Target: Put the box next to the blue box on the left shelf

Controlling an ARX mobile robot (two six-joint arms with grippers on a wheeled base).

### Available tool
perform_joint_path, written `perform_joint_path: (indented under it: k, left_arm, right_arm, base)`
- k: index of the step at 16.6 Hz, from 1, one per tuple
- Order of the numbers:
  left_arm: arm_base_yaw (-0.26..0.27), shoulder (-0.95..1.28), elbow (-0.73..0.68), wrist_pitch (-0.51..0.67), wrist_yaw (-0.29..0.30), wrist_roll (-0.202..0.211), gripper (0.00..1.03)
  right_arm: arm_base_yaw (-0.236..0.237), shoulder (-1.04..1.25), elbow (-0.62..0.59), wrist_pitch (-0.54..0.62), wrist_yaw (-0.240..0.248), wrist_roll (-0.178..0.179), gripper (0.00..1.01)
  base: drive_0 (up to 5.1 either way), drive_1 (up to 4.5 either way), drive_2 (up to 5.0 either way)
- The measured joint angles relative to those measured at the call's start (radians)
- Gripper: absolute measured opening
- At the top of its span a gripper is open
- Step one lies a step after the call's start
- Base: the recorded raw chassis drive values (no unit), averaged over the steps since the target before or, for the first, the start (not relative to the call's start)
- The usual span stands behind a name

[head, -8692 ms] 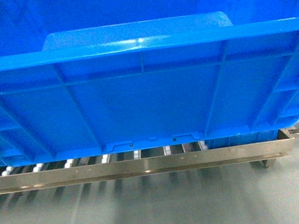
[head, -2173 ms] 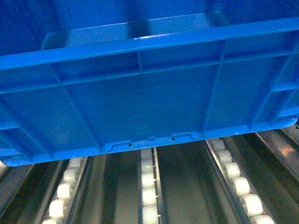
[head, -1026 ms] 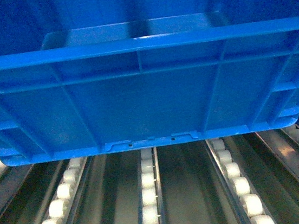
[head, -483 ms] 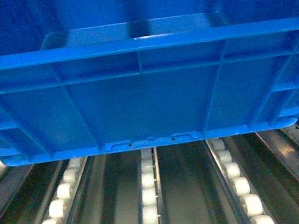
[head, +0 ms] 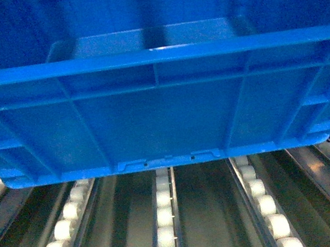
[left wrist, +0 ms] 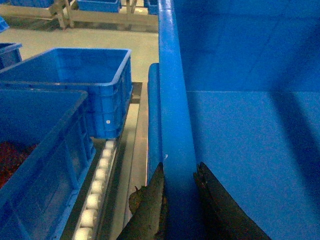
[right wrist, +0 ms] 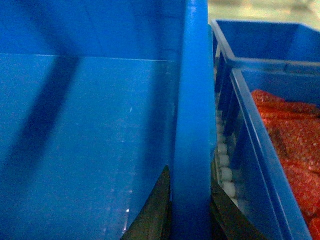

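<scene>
Box (head: 161,118) held above the left shelf (head: 165,220) rollers. Left tool (left wrist: 177,200) clamps its left rim. Right tool (right wrist: 190,207) clamps its right rim.

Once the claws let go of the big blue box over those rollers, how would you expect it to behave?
The box looks stiff: ribbed walls and a thick rim, gripped by the left claw and the right claw. It appears empty, so probably light for its size. On the shelf's pale rollers it would likely glide rather than stay put.

The big bright-blue ribbed box (head: 162,118) hangs level above the left shelf (head: 165,220), whose silvery rails carry pale rollers running near to far.
</scene>
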Motion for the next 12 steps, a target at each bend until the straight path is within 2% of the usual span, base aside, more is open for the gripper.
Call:
perform_joint_path:
  k: [3, 6, 12]
  left_arm:
    - [0.013, 0.022, 0.000, -0.056, 0.001, 0.020, 0.09]
    - [0.020, 0.055, 0.000, -0.137, 0.003, 0.026, 0.09]
    - [0.014, 0.115, -0.008, -0.140, 0.010, 0.020, 0.09]
  right_arm:
    - [-0.004, 0.018, 0.016, -0.135, -0.040, 0.045, 0.10]
    - [-0.016, 0.059, 0.032, -0.229, -0.102, 0.079, 0.10]
    - [-0.015, 0.106, 0.018, -0.227, -0.108, 0.082, 0.10]
  base:
    - [0.0, 0.00, 0.0]
    - [0.0, 0.00, 0.0]
    - [0.0, 0.00, 0.0]
